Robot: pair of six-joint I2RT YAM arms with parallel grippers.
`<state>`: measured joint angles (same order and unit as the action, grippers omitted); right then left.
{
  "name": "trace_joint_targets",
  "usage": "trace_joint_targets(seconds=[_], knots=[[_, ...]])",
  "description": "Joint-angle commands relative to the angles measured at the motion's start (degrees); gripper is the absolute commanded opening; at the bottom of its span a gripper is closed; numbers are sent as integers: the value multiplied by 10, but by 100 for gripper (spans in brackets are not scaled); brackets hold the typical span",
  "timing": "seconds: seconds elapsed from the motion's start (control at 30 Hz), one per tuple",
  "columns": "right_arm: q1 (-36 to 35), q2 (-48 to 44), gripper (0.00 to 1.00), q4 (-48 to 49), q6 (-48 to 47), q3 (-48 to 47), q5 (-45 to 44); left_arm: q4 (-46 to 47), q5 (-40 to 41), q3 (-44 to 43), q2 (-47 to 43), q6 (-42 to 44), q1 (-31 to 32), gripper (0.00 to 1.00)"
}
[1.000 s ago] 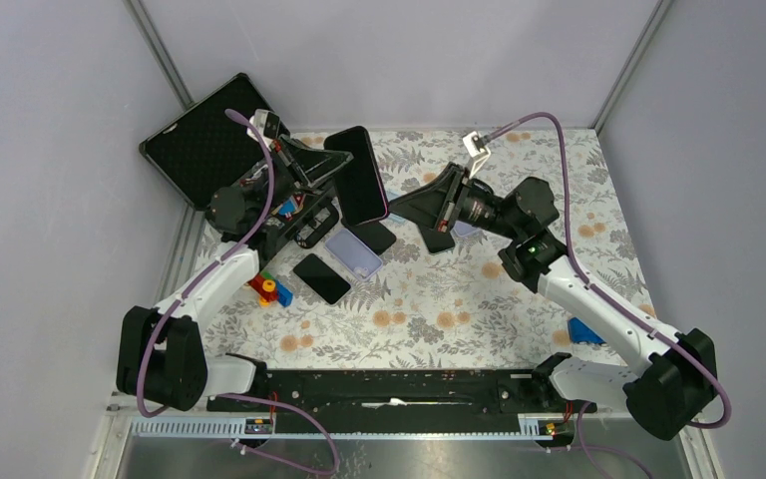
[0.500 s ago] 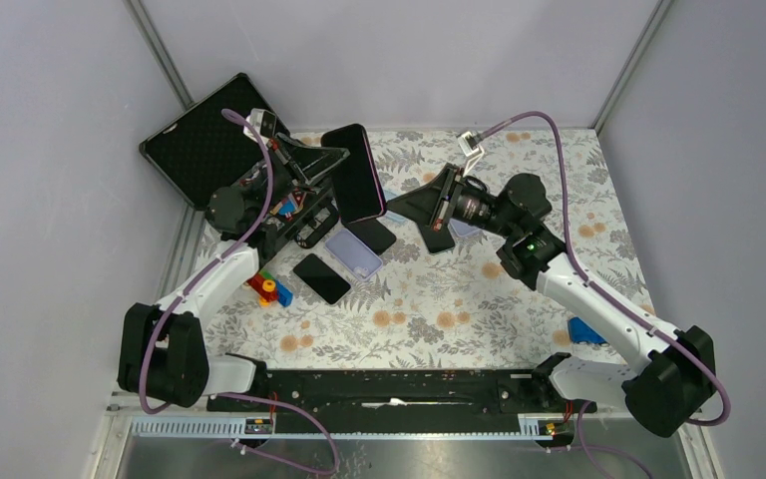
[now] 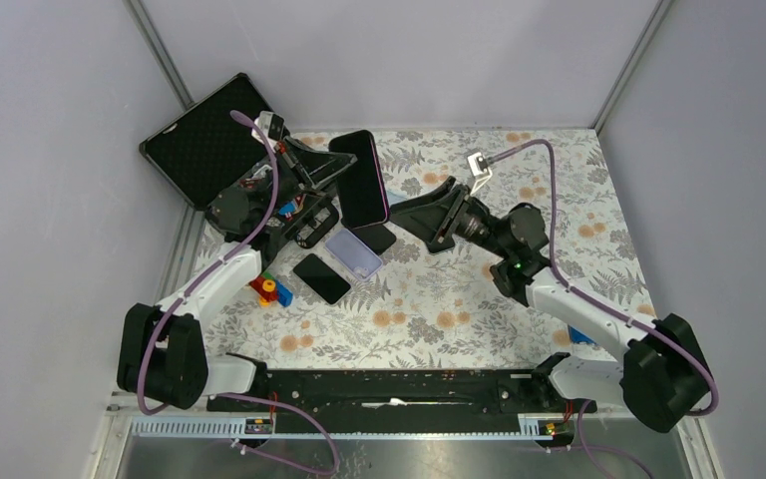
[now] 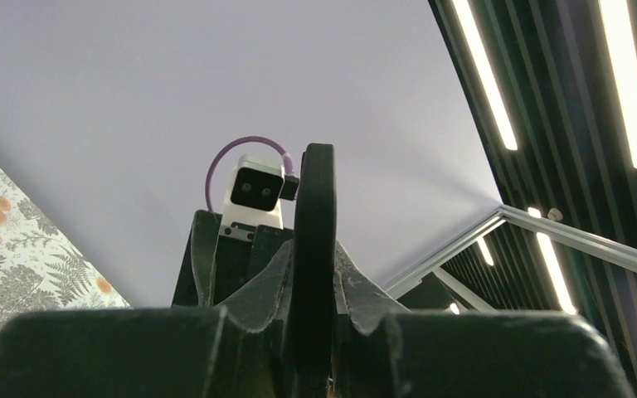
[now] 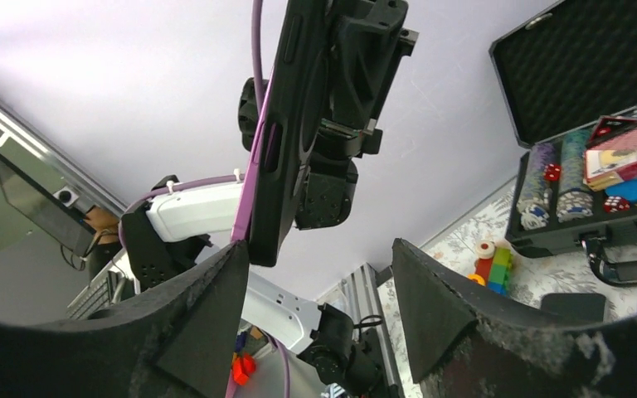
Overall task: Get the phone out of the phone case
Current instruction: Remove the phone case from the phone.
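Near the middle of the table [image 3: 439, 299], the left gripper [image 3: 336, 176] holds the phone [image 3: 364, 182] up in the air, above the other things. The phone stands on its edge, with the dark screen turned toward the top camera, and it is still inside the phone case [image 5: 275, 141]; a thin pink line runs along its right rim. In the left wrist view the two black fingers [image 4: 257, 286] are pressed together on the thin edge of the phone [image 4: 315, 224], one on each side.

The right gripper [image 3: 405, 208] points at the lower right corner of the phone and is right at it. Its fingers [image 5: 203, 319] stand wide apart and that corner is between them. Whether one fingertip touches the case I cannot tell.

On the table under the phone lie a lilac phone [image 3: 354, 251] and two black phones [image 3: 321, 278], near each other. Some colored blocks [image 3: 269, 289] are beside the left arm. A black box [image 3: 204, 140] with its lid open stands at the far left corner, with chips and cards [image 5: 605, 162] inside.
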<state>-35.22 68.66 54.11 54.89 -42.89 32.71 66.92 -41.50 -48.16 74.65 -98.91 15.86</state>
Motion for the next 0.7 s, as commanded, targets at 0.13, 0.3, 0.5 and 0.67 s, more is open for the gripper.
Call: trace_joint_targets(seconds=[0.13,0.3,0.5,0.67], knots=[[-53,12,70,145,-34,45,-34,7,65,-3,-50,16,2,0],[-73,3,70,97,-79,45,-54,-19,78,5,-59,31,1,0],[-127,8,60,80,-162,34,-149,-43,116,29,-76,45,2,0],[-160,58,55,137,-201,14,-187,-58,142,45,-90,48,2,0]])
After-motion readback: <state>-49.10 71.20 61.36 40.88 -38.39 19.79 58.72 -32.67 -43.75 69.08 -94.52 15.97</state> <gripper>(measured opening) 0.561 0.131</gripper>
